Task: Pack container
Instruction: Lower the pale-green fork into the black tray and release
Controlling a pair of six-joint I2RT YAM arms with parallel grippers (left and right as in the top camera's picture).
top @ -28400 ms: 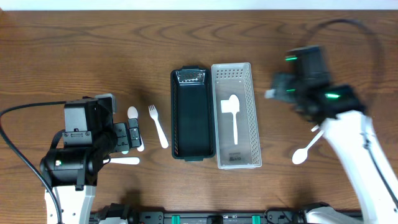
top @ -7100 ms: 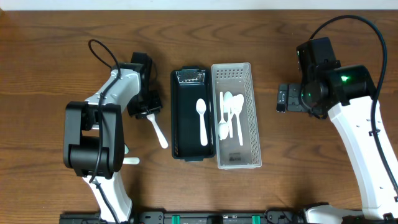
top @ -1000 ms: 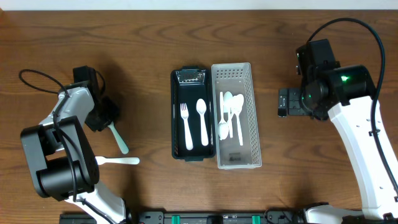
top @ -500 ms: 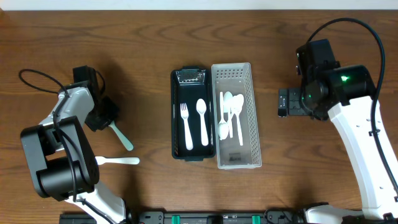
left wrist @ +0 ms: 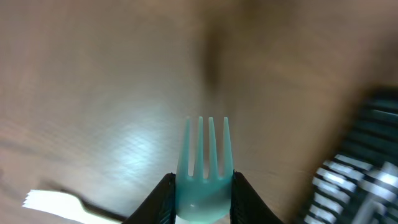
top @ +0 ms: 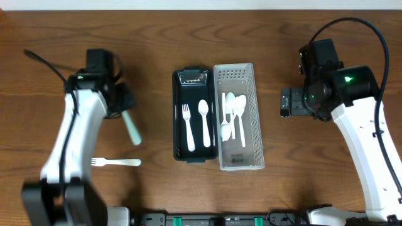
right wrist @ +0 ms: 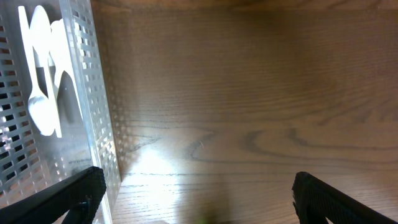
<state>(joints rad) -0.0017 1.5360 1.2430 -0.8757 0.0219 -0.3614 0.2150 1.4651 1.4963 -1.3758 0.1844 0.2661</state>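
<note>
- No writing to read anywhere right now, not in any of the three views.
- The black container (top: 195, 95), the white basket (top: 254, 119) and the teal fork (left wrist: 205, 180) all look plain: no label, brand or number that I can make out.
</note>
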